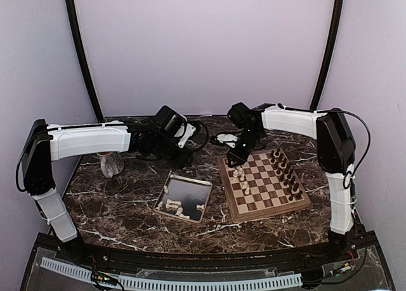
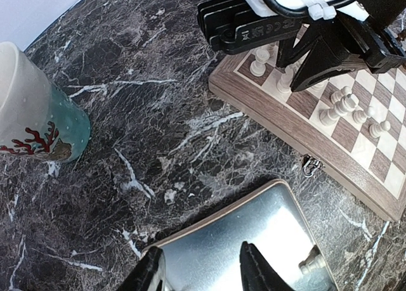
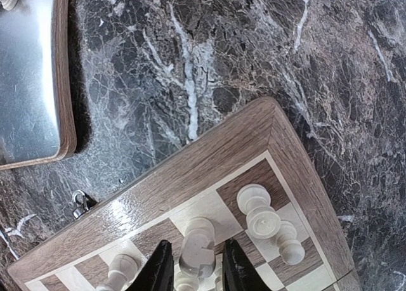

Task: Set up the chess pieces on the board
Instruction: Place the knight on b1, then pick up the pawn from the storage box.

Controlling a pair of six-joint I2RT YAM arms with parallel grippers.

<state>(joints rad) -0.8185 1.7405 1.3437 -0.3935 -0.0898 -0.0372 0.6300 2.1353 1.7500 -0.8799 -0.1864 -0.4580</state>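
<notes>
Two arms share the work. The right gripper [image 3: 196, 267] is low over the far left corner of the board [image 3: 190, 167]. Its jaws are narrow and flank one upright cream piece [image 3: 198, 241] standing on a square near that corner. It cannot be told whether the pads press the piece or merely stand beside it. Two more cream figures stand just beside it on the right. The low approach from above probably keeps the neighbours from being knocked.

More of the chess pieces [image 1: 242, 177] line the board's left side. The dark pieces [image 1: 287, 170] fill its right side, so the cream side is evidently the one being built. The rest lie loose in the tray [image 1: 190, 188], just left of the board.

The left gripper [image 2: 203, 273] hangs over the tray's far end with its jaws partly open and holding nothing. It is likely staged there to pick up the next figure. A cup [image 2: 38, 113] stands well apart at the far left.
</notes>
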